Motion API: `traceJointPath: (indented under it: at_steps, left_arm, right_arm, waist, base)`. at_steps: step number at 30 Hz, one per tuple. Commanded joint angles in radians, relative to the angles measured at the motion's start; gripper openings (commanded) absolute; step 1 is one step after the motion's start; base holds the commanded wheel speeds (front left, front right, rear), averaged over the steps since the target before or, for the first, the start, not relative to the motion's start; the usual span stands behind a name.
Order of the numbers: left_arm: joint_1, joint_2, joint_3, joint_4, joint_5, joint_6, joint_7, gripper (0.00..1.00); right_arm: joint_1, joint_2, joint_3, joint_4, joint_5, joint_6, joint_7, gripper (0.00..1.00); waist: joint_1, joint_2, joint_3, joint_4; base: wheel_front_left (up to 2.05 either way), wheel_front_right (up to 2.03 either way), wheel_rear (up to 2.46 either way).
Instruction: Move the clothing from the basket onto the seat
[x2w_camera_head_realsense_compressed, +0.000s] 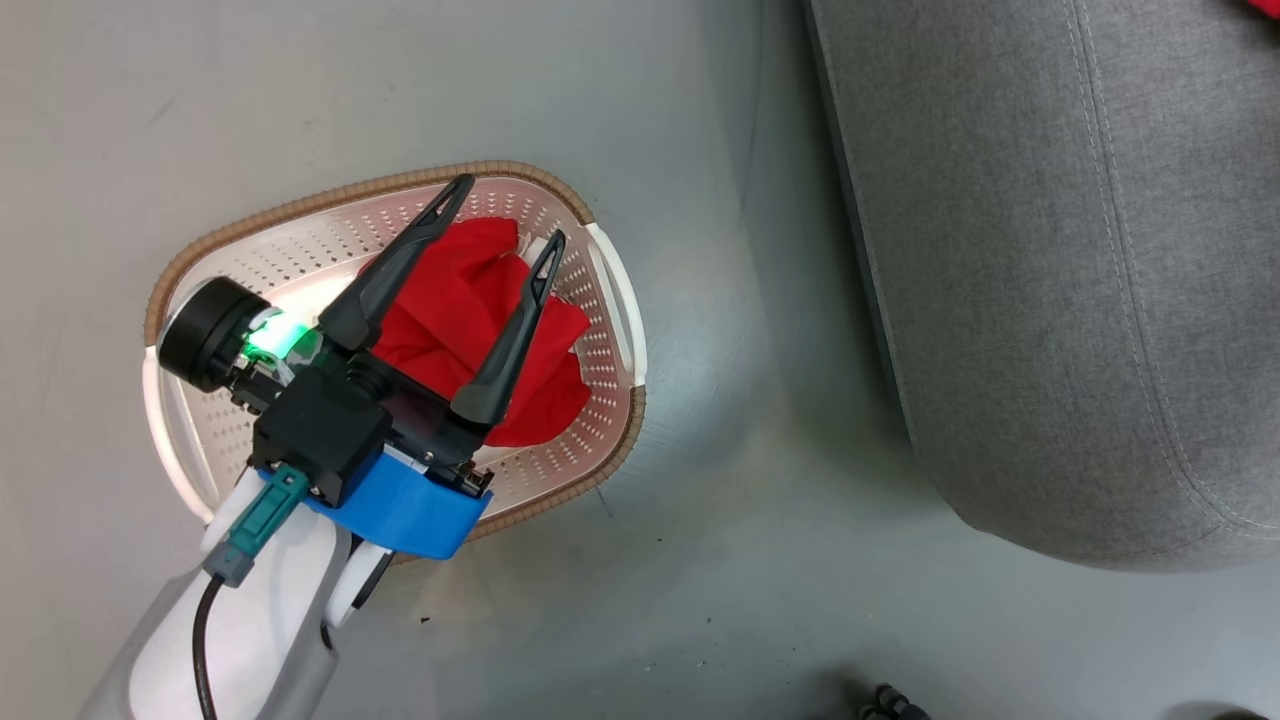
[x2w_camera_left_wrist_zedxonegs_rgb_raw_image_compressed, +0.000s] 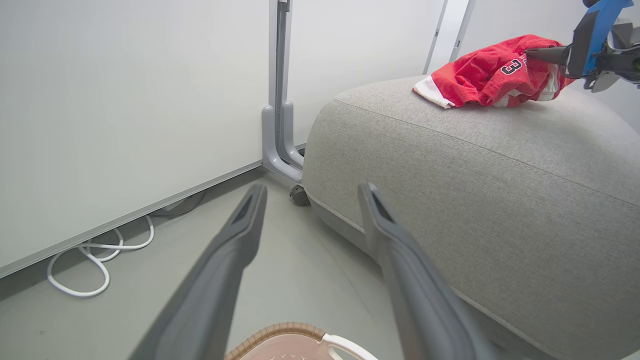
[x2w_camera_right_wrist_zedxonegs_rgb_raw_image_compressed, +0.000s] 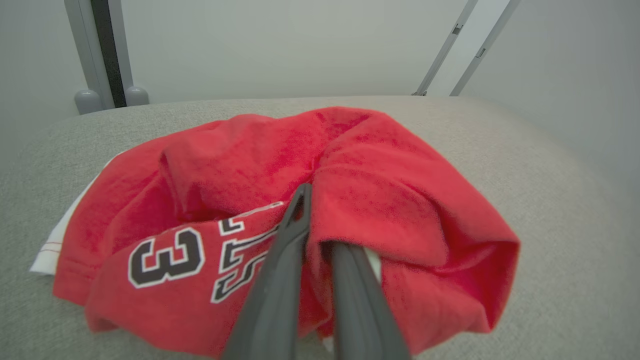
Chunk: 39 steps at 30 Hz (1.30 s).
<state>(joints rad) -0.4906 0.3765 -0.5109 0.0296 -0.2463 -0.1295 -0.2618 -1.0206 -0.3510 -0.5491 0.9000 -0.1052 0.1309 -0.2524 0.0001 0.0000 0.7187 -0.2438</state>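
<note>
A crumpled red garment (x2w_camera_head_realsense_compressed: 450, 310) lies in the oval perforated basket (x2w_camera_head_realsense_compressed: 300, 205) on the floor. My left gripper (x2w_camera_head_realsense_compressed: 510, 210) hovers over it, open, nothing between its fingers; in its own view the left gripper (x2w_camera_left_wrist_zedxonegs_rgb_raw_image_compressed: 312, 187) points past the basket rim (x2w_camera_left_wrist_zedxonegs_rgb_raw_image_compressed: 280, 330) toward the seat (x2w_camera_left_wrist_zedxonegs_rgb_raw_image_compressed: 475, 165). A second red garment with a numeral 3 (x2w_camera_left_wrist_zedxonegs_rgb_raw_image_compressed: 480, 70) rests on top of the grey seat (x2w_camera_right_wrist_zedxonegs_rgb_raw_image_compressed: 550, 165). My right gripper (x2w_camera_right_wrist_zedxonegs_rgb_raw_image_compressed: 317, 220) is pinched on a fold of this garment (x2w_camera_right_wrist_zedxonegs_rgb_raw_image_compressed: 380, 200), one fingertip buried under cloth. The right gripper (x2w_camera_left_wrist_zedxonegs_rgb_raw_image_compressed: 532, 52) reaches in from the right.
The seat (x2w_camera_head_realsense_compressed: 1050, 250) stands right of the basket across a strip of bare grey floor. A white wall panel with a grey post (x2w_camera_left_wrist_zedxonegs_rgb_raw_image_compressed: 277, 140) and a caster (x2w_camera_left_wrist_zedxonegs_rgb_raw_image_compressed: 300, 196) stands behind the seat. A white cable (x2w_camera_left_wrist_zedxonegs_rgb_raw_image_compressed: 95, 260) loops along the wall's foot.
</note>
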Motion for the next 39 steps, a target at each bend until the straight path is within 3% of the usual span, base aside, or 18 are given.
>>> traceJointPath:
  at_steps: [1, 20, 30, 39]
  left_arm:
    - [-0.012, 0.001, 0.001, 0.003, -0.005, -0.001, -0.005, 1.00]
    - [0.013, -0.038, 0.024, 0.023, -0.016, -0.001, -0.005, 1.00]
    - [0.055, -0.091, 0.061, 0.050, -0.028, -0.001, -0.005, 1.00]
    - [0.147, -0.151, 0.123, 0.095, -0.044, -0.001, -0.005, 1.00]
  right_arm:
    - [-0.004, 0.005, 0.001, 0.007, -0.010, 0.000, -0.007, 1.00]
    - [0.048, 0.025, -0.003, -0.007, -0.032, 0.000, -0.013, 1.00]
    - [0.202, 0.070, 0.013, -0.132, -0.019, 0.000, -0.013, 1.00]
    - [0.402, 0.154, 0.099, -0.292, -0.020, 0.000, -0.013, 1.00]
  waist:
    - [-0.0001, 0.0000, -0.002, 0.000]
    - [-0.0001, 0.0000, -0.063, 0.010]
    - [-0.0001, 0.0000, -0.161, 0.043]
    - [-0.0001, 0.0000, -0.302, 0.075]
  base:
    - [0.00, 0.00, 0.00]
    - [0.00, 0.00, 0.00]
    - [0.00, 0.00, 0.00]
    - [0.00, 0.00, 0.00]
